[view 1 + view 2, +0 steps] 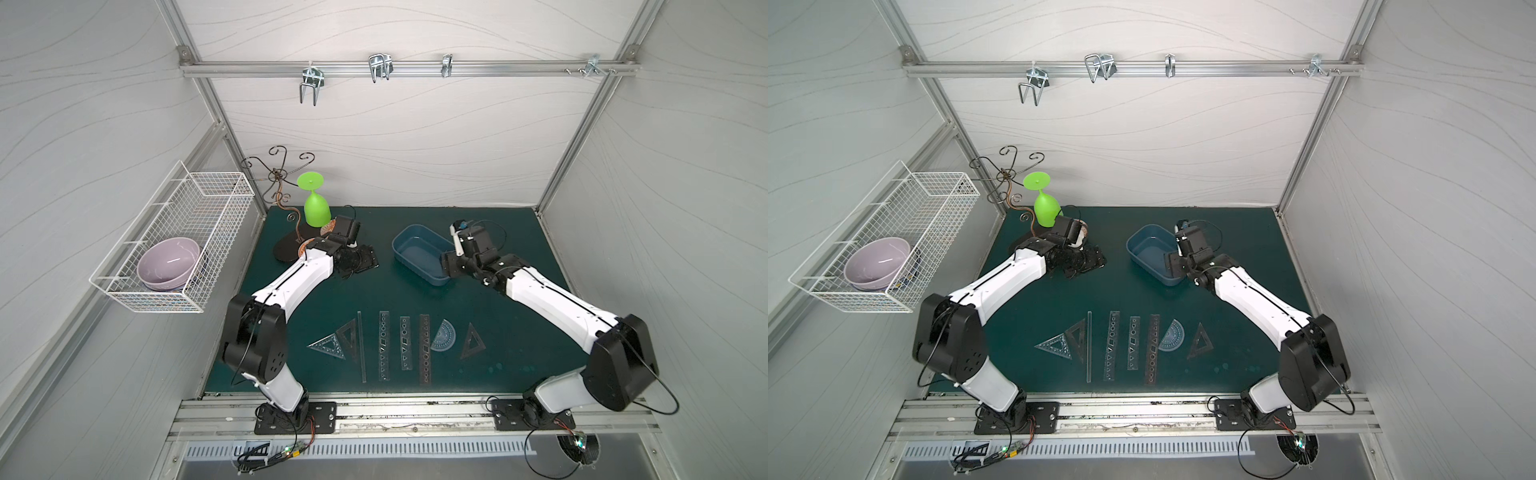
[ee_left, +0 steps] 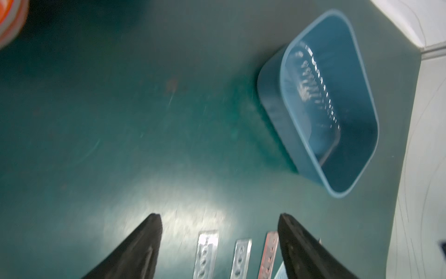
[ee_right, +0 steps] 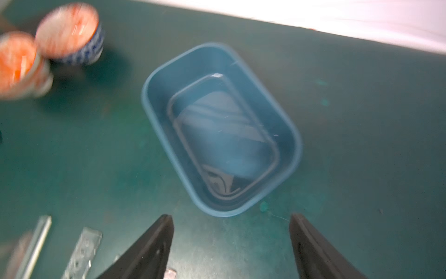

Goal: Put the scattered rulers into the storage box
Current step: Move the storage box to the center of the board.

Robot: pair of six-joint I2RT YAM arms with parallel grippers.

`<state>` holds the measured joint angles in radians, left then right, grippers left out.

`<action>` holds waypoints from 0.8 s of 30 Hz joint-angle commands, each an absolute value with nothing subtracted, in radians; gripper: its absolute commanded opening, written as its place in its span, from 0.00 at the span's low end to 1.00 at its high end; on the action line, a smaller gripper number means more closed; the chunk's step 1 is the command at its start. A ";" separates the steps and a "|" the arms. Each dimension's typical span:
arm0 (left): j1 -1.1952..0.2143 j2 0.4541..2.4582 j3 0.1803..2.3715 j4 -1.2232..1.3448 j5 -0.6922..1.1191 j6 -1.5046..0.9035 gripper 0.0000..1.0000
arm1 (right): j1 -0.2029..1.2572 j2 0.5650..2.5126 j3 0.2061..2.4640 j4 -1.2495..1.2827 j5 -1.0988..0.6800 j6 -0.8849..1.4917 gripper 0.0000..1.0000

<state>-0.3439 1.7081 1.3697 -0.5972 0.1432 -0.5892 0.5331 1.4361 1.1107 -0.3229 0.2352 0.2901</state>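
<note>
eight rulers lie in a row on the mat near its front edge, between the two arm bases. from the left: a clear triangle touching a dark triangle, then four straight strips, a protractor just beside the last strip, and a lone triangle apart at the right end. the box sits behind the row, right of centre. nothing lies inside it. the right gripper hangs at the box's near right end, its jaws spread wide with nothing between them. the left gripper is well left of the box, near the cups, its jaws just as wide and empty.
</note>
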 commanded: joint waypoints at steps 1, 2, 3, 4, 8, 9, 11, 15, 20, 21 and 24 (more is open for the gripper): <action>-0.371 1.832 1.554 -0.637 0.103 -0.542 0.80 | 0.433 1.452 1.042 -0.242 0.089 0.547 0.80; -0.373 1.883 1.621 -0.667 0.107 -0.529 0.80 | 0.407 1.466 1.036 -0.226 0.033 0.563 0.80; -0.378 1.931 1.684 -0.689 0.115 -0.506 0.80 | 0.384 1.490 1.039 -0.221 -0.019 0.570 0.80; -0.380 1.969 1.732 -0.707 0.110 -0.494 0.80 | 0.374 1.505 1.044 -0.217 -0.041 0.569 0.80; -0.401 2.123 1.948 -0.782 0.139 -0.442 0.81 | 0.342 1.568 1.054 -0.195 -0.131 0.556 0.80; -0.409 2.153 1.986 -0.795 0.137 -0.425 0.82 | 0.341 1.575 1.051 -0.183 -0.140 0.553 0.81; -0.419 2.202 2.042 -0.805 0.128 -0.400 0.83 | 0.338 1.596 1.046 -0.163 -0.162 0.545 0.81; -0.419 2.319 2.165 -0.833 0.098 -0.359 0.84 | 0.327 1.645 1.058 -0.156 -0.197 0.546 0.81; -0.417 2.421 2.270 -0.860 0.138 -0.332 0.84 | 0.319 1.684 1.063 -0.143 -0.208 0.554 0.81; -0.417 2.427 2.273 -0.855 0.161 -0.331 0.84 | 0.317 1.694 1.066 -0.141 -0.208 0.556 0.81; -0.417 2.432 2.269 -0.843 0.195 -0.330 0.83 | 0.310 1.717 1.082 -0.133 -0.207 0.556 0.81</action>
<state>-0.4152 2.4260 2.2234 -0.8326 0.1509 -0.3592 0.3206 1.6943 1.0492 -0.1562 -0.1898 0.5476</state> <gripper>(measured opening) 0.831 0.811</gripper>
